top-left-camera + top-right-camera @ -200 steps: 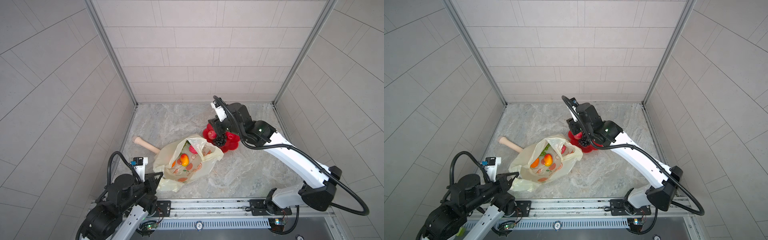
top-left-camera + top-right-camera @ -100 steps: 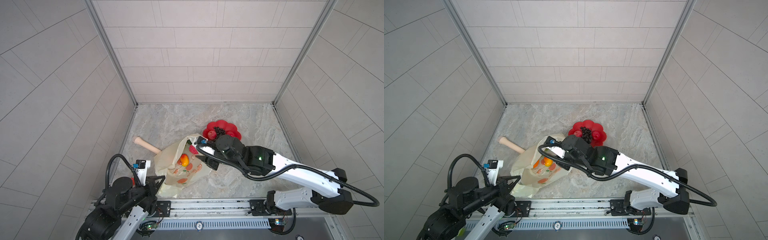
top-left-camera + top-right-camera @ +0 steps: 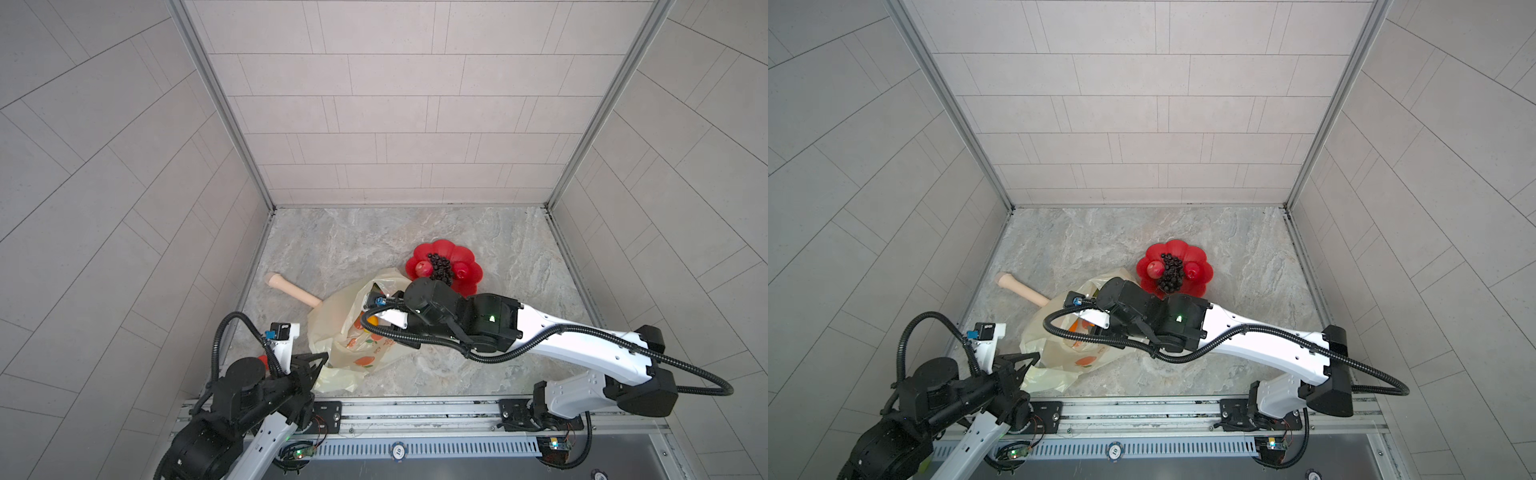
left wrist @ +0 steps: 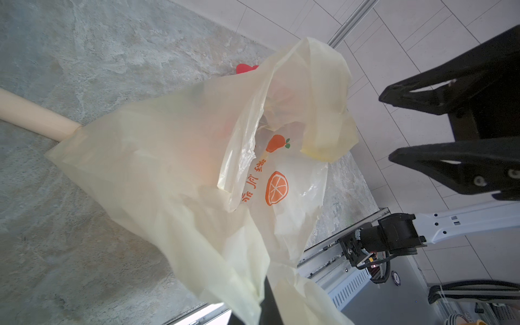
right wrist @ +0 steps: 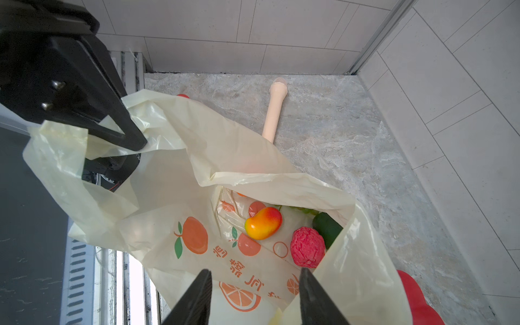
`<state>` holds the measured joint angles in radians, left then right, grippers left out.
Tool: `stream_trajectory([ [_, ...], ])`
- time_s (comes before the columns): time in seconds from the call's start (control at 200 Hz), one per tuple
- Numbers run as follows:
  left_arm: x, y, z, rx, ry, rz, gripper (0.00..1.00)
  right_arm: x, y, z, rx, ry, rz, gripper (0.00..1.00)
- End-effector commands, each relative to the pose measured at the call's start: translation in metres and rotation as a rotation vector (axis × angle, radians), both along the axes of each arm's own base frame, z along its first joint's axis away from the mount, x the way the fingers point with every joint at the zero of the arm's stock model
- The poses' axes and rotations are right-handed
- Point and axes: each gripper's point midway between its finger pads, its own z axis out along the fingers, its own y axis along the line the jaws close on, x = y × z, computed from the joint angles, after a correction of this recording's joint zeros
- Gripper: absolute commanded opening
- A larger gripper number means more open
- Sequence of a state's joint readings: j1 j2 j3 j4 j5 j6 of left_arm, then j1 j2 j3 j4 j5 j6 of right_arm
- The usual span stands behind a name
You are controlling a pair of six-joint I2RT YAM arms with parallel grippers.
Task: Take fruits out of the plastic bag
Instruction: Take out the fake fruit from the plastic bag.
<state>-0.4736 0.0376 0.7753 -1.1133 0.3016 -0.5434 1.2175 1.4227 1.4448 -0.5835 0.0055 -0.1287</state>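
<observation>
While my left claw (image 5: pixel 134 149) pinches the plastic bag (image 5: pixel 168 174), I must lower my parted right claw (image 5: pixel 256 271) onto the mango (image 5: pixel 263 223) ahead.

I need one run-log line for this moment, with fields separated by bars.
left tool: shut on plastic bag | right tool: open, empty, over bag mouth | mango: inside bag

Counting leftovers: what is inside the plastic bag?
A yellow-red mango, bumpy pink fruit and dark green fruit show; anything deeper is hidden under folds of the plastic bag.

Beige stick (image 3: pixel 294 291) — one end hidden beneath the plastic bag (image 3: pixel 329 330).
</observation>
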Motion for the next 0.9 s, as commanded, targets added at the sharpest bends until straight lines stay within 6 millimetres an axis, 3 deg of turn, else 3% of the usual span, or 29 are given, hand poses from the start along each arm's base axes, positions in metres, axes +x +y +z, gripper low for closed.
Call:
stream_trajectory([
  [0.0,0.002,0.006,-0.002,-0.004,-0.009,0.042,0.02,0.002,0.001,-0.003,-0.039,-0.007,-0.001,0.53],
  [0.33,0.001,0.006,-0.003,-0.008,-0.012,0.043,0.02,0.025,0.010,-0.021,-0.119,0.019,-0.145,0.54],
  [0.57,0.003,0.006,-0.007,0.000,0.005,0.047,0.01,0.030,0.015,-0.036,-0.154,0.045,-0.186,0.53],
  [0.896,0.006,0.005,-0.012,0.016,0.035,0.051,0.02,0.046,0.019,-0.078,-0.173,0.184,-0.272,0.53],
])
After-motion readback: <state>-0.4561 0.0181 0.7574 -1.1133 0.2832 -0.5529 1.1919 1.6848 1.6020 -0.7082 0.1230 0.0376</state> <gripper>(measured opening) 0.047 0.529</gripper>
